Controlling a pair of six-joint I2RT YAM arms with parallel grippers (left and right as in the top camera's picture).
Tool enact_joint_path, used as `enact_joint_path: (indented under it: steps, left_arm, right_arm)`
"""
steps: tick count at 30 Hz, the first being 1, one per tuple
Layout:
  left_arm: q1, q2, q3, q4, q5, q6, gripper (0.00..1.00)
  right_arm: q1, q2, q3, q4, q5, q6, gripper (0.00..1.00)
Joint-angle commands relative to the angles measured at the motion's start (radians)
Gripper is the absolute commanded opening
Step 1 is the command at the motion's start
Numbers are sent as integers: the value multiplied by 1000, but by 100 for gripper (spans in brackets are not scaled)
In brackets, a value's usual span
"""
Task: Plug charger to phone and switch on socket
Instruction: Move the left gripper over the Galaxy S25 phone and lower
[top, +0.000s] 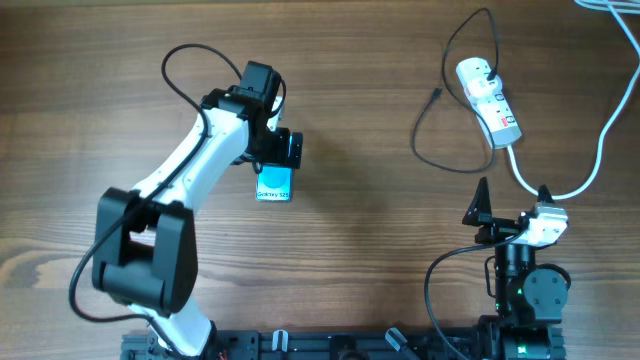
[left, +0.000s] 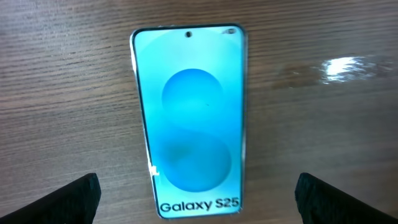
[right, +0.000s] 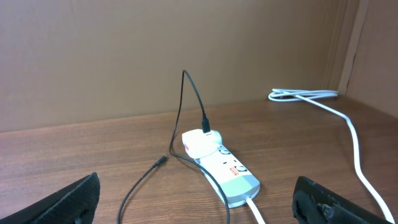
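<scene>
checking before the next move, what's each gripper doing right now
left gripper: open, empty, over the phone
right gripper: open, empty

Wood-grain counter (top: 350, 200) fills your overhead view, grain running left-right. Black mounting rail (top: 330, 345) sits along its bottom edge. On right wrist you get a plain brown wall (right: 124, 56) behind the counter, meeting a side panel (right: 379, 50) at right. Left wrist shows a glare patch (left: 345, 65) on the wood.
</scene>
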Motion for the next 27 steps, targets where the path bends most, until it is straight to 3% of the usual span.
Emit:
enact_joint_path:
  steps: [1, 27]
  left_arm:
    - [3, 47, 14, 12, -25, -31, 100]
    - [-23, 208, 8, 48, -32, -143, 100]
  right_arm:
    - [4, -10, -1, 5, -16, -14, 100]
    - [4, -10, -1, 5, -16, -14, 100]
